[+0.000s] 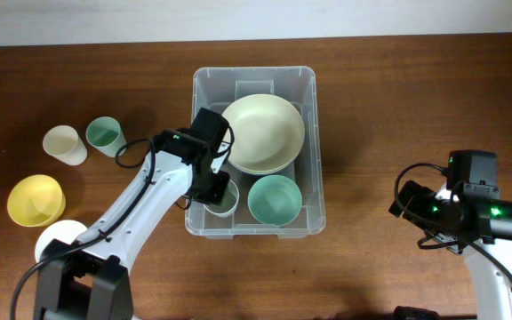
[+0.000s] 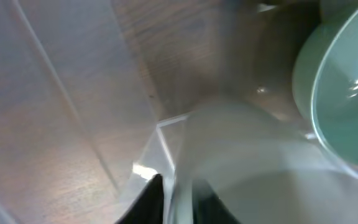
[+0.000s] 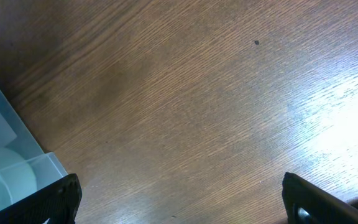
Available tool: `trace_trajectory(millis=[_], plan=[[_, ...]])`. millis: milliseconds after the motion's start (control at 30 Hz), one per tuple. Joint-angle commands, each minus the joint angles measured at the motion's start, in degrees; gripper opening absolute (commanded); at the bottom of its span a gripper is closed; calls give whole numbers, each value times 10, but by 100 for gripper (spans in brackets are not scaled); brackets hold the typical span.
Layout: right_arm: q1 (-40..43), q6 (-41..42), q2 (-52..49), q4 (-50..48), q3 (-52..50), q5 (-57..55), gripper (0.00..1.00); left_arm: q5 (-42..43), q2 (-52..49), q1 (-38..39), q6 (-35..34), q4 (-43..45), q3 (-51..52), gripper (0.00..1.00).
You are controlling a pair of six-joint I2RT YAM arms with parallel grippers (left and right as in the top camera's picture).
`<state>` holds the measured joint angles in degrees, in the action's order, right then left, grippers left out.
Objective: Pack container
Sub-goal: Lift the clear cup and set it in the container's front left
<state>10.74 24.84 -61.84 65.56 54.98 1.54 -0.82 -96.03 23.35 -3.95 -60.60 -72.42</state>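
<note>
Blurred against the left wrist lens, 1 pale cup (image 2: pixel 247 155) fills the view, its thin wall between the dark fingers (image 2: pixel 153 198) of the left gripper (image 2: pixel 176 202), which is opening to let go of it. From overhead this cup stands in the front-left corner of the container (image 1: pixel 207 89), which sits mid-table (image 1: pixel 389 107). Inside are 2 bowls: 1 large cream bowl (image 1: pixel 260 133) at the back and 1 teal bowl (image 1: pixel 275 198) in front of it, just beside the cup. Left of the bin stand 2 more cups, 1 cream (image 1: pixel 64 144) and 1 green (image 1: pixel 104 134), near 1 yellow bowl (image 1: pixel 36 199) and 1 white bowl (image 1: pixel 59 236) partly hidden by the arm. That left arm slants up from the near edge across the bin's left wall. The right gripper (image 3: pixel 182 205) hangs over bare wood well right of the bin, jaws spread wide.
</note>
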Motion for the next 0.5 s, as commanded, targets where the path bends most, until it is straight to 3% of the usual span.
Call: trace_trajectory(millis=[0, 67, 467], plan=[[2, -4, 0, 0, 11, -1, 99, -5, -1, -1, 5, 0, 5, 25], [2, -4, 0, 0, 11, -1, 99, -5, -1, -1, 5, 0, 5, 37], [2, -4, 0, 0, 11, -1, 99, -5, 2, -2, 5, -12, -39, 37]])
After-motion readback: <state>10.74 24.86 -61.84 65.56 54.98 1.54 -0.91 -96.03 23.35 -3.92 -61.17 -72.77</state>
